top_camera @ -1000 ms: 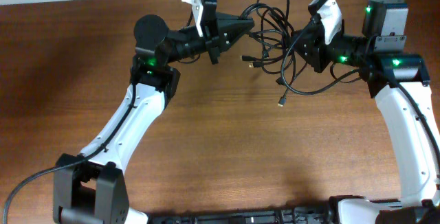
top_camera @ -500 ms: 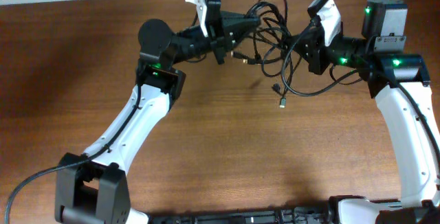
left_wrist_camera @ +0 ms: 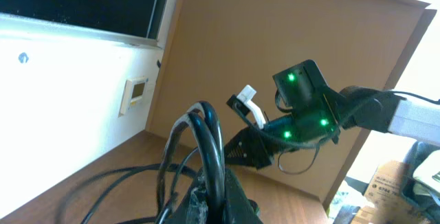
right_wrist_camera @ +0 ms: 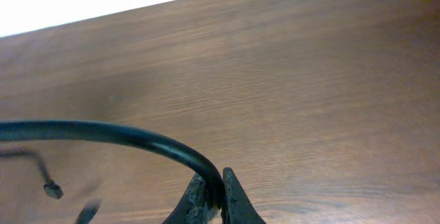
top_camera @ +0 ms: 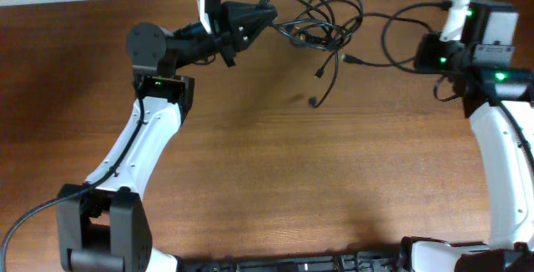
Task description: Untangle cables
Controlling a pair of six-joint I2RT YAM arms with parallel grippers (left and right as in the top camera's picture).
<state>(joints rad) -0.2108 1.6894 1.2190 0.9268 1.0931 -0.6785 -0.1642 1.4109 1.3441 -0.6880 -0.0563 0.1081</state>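
While the cables [top_camera: 321, 23] hang strung between the arms across the upper middle of the overhead view, I see the left gripper [left_wrist_camera: 212, 195] clamped shut on several loops and the right gripper [right_wrist_camera: 212, 195] pinched closed on a single strand. If I pull them wider apart, the tangle beside the left gripper could cinch tight. The thin strand at upper right could also slip free.
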